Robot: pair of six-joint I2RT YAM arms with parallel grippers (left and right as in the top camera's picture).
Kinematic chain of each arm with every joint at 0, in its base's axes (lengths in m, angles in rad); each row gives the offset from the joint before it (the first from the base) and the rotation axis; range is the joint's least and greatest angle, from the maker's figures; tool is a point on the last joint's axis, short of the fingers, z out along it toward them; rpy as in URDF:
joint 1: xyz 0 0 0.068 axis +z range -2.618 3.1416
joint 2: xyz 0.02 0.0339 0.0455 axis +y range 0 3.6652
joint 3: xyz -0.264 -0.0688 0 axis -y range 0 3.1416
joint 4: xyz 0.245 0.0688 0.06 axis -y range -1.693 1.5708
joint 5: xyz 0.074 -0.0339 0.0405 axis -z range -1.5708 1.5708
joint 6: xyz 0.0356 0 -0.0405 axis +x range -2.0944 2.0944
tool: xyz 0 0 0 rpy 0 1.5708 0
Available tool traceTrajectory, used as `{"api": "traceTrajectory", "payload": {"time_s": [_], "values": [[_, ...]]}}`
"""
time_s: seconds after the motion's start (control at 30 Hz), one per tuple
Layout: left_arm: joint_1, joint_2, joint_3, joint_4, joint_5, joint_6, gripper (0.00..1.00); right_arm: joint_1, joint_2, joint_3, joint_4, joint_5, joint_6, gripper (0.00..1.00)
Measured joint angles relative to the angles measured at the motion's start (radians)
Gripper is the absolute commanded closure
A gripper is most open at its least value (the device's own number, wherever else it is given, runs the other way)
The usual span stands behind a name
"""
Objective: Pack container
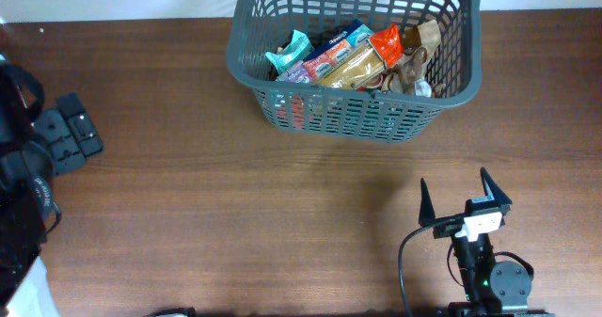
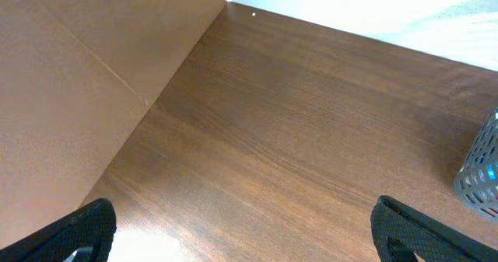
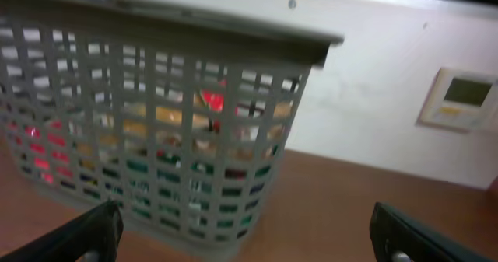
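Note:
The container [image 1: 357,119], a dark grey lattice basket, stands at the far middle-right of the table. Several snack packets lie in it, among them a teal one [image 1: 292,49], a red-orange one [image 1: 386,42] and a long yellow-brown one [image 1: 357,68]. My right gripper [image 1: 461,199] is near the front edge, well short of the basket and open with nothing between its fingers. In its wrist view the basket wall [image 3: 156,137] fills the left half ahead of the right gripper [image 3: 249,235]. My left gripper [image 2: 249,231] is open over bare wood, with a basket corner [image 2: 478,176] far to its right.
My left arm [image 1: 23,166] is a dark mass at the table's far left edge. A brown board wall [image 2: 78,83] rises on the left in the left wrist view. Behind the basket is a white wall with a small panel [image 3: 463,99].

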Motion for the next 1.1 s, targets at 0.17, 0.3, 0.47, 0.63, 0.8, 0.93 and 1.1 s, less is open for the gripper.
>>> {"api": "traceTrajectory", "payload": {"time_s": [0.17,0.3,0.47,0.63,0.8,0.93,1.1], "values": [[0.0,0.0,0.0,0.0,0.0,0.0,0.01,0.0,0.0,-0.002,-0.108,0.0,-0.003,0.01],[0.0,0.0,0.0,0.0,0.0,0.0,0.01,0.0,0.0,-0.002,-0.128,0.004,-0.003,0.01],[0.0,0.0,0.0,0.0,0.0,0.0,0.01,0.0,0.0,-0.002,-0.128,0.008,-0.004,0.01],[0.0,0.0,0.0,0.0,0.0,0.0,0.01,0.0,0.0,-0.002,-0.128,0.008,-0.004,0.01],[0.0,0.0,0.0,0.0,0.0,0.0,0.01,0.0,0.0,-0.002,-0.128,0.008,-0.005,0.01],[0.0,0.0,0.0,0.0,0.0,0.0,0.01,0.0,0.0,-0.002,-0.128,0.008,-0.004,0.01],[0.0,0.0,0.0,0.0,0.0,0.0,0.01,0.0,0.0,-0.002,-0.128,0.008,-0.004,0.01]]}}
